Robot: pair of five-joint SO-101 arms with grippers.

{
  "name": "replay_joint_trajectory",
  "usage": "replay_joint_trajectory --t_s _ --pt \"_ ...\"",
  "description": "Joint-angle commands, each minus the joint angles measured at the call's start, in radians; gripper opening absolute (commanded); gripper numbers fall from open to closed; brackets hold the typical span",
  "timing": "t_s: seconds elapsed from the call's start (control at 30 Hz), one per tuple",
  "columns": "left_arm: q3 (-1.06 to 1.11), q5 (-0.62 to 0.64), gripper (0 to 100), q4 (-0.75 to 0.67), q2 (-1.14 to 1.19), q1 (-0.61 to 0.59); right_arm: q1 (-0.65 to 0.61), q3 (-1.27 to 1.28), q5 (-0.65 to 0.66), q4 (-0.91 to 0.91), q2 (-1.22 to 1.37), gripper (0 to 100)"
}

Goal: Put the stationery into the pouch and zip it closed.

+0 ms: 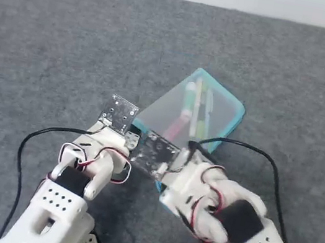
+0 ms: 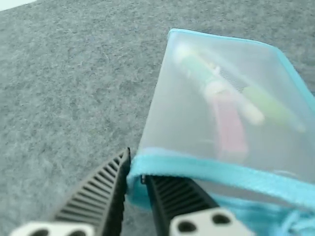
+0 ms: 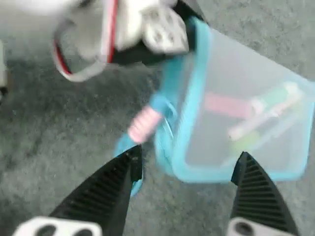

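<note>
A translucent pouch (image 1: 174, 108) with teal edging lies on the grey felt mat, with several pens (image 1: 192, 111) inside it, green, pink and white. My left gripper (image 2: 137, 169) is shut on the corner of the pouch's teal zipper edge (image 2: 221, 172). My right gripper (image 3: 188, 157) is open just above the same end of the pouch (image 3: 246, 98), its fingers (image 3: 115, 179) spread to either side. A pink ribbed zipper pull (image 3: 144, 124) hangs off the teal edge near one finger. In the high view both arms meet over the pouch's near end and hide it.
Grey felt (image 1: 70, 36) covers the whole table, with open room to the left, right and far side of the pouch. Black cables (image 1: 268, 165) loop beside the right arm and trail by the left arm (image 1: 88, 165).
</note>
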Motion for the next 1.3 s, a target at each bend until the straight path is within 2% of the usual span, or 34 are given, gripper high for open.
replay_joint_trajectory --t_s 0.0,0.17,0.6,0.77,0.83,0.93,1.0,1.1,1.27 --pt "-0.084 0.015 1 -0.011 0.012 -0.044 0.128 0.178 0.104 -0.110 -0.065 28.8" --pt "-0.120 0.015 1 0.048 0.017 -0.044 0.157 0.405 0.157 -0.325 -0.079 28.9" --pt "-0.122 0.015 1 0.051 0.017 -0.043 0.159 0.516 0.158 -0.727 -0.068 28.5" --pt "-0.122 0.015 1 0.051 0.017 -0.043 0.165 0.497 0.155 -0.751 -0.068 26.8" --pt "-0.122 0.015 1 0.051 0.017 -0.043 0.165 0.465 0.150 -0.750 -0.068 18.2" --pt "-0.119 0.015 1 0.051 0.012 -0.043 0.165 0.419 0.150 -0.751 -0.065 0.0" --pt "-0.119 0.015 1 0.051 0.009 -0.043 0.166 0.394 0.147 -0.748 -0.041 2.7" --pt "-0.124 0.015 2 0.051 0.009 -0.043 0.194 0.321 0.103 -0.748 0.079 0.9" --pt "-0.124 0.015 11 0.052 0.008 -0.041 0.295 0.094 0.029 -0.757 0.418 0.7"
